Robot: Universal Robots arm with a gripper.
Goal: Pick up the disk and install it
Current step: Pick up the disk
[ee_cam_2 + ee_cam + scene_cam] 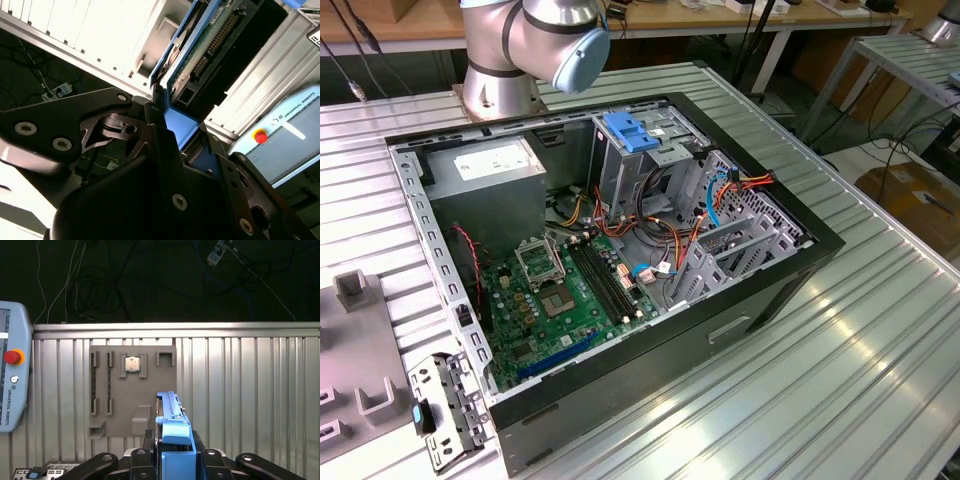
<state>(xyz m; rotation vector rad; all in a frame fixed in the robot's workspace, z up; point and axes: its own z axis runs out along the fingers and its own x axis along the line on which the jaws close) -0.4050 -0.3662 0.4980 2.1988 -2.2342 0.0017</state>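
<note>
While gripper (175,452) fingers clamp disk (169,415) by blue rail end, edge-on, near grey fixture plate (132,390): carry likely needs square grip, no tilt, slow approach toward far drive cage (615,175).

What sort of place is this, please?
Probably a robotics lab: an arm by an open PC case on a ribbed metal table, a teach pendant, and the claw shut on the disk.

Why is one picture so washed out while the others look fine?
In the second wrist view, light washes the ribbed metal surface to white, while the gripper clamping the disk sits in shadow; in the exterior view, the table carries only a soft sheen.
</note>
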